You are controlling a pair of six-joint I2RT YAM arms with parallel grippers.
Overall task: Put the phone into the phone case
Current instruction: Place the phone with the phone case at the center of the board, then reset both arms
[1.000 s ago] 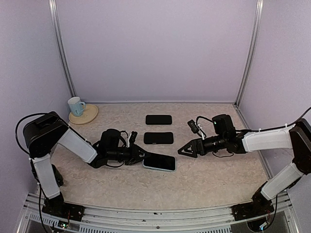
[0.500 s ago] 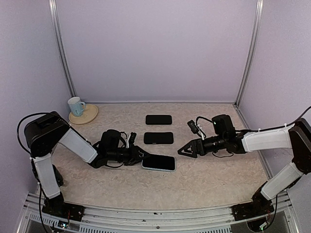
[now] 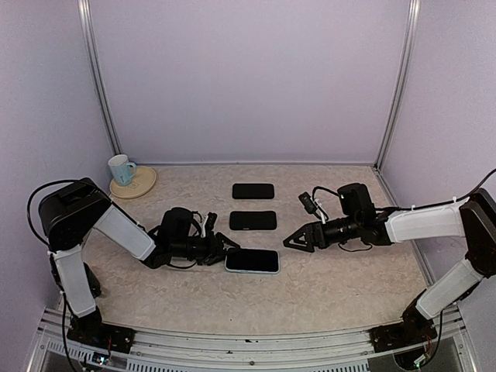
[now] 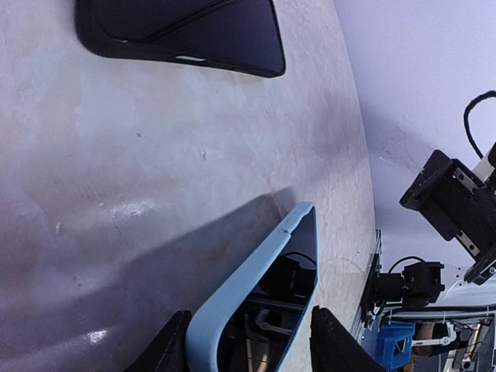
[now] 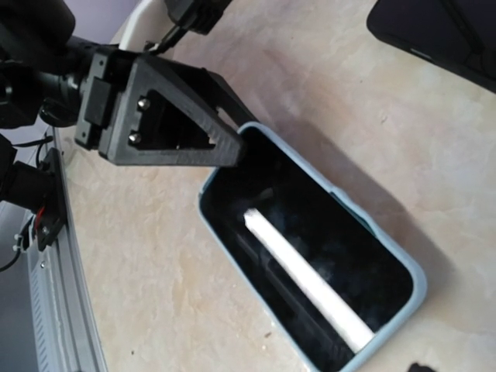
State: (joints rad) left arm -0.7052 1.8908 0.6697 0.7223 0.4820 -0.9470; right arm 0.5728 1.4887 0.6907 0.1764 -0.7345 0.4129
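Observation:
The phone, its dark screen up, sits inside the light blue phone case (image 3: 252,261), and the two lie flat on the table in front of the left arm. Seen from the left wrist, the case (image 4: 232,302) has its near end between my left gripper (image 4: 248,345)'s spread black fingers (image 4: 167,349). The gripper (image 3: 225,249) is open and a gap shows at the right finger. My right gripper (image 3: 298,239) hovers open just right of the case, holding nothing. In the right wrist view the phone's screen (image 5: 310,263) reflects a white bar, with a left finger (image 5: 170,116) at its far corner.
Two black phone-shaped slabs lie behind the case, one close (image 3: 253,220), (image 4: 178,31) and one farther back (image 3: 253,191). A pale blue mug (image 3: 119,168) stands on a round coaster (image 3: 133,184) at the back left. Purple walls enclose the table.
My left gripper's jaws have spread apart and let go of the cased phone. The case has settled flat and shifted slightly left. The right arm has stayed put.

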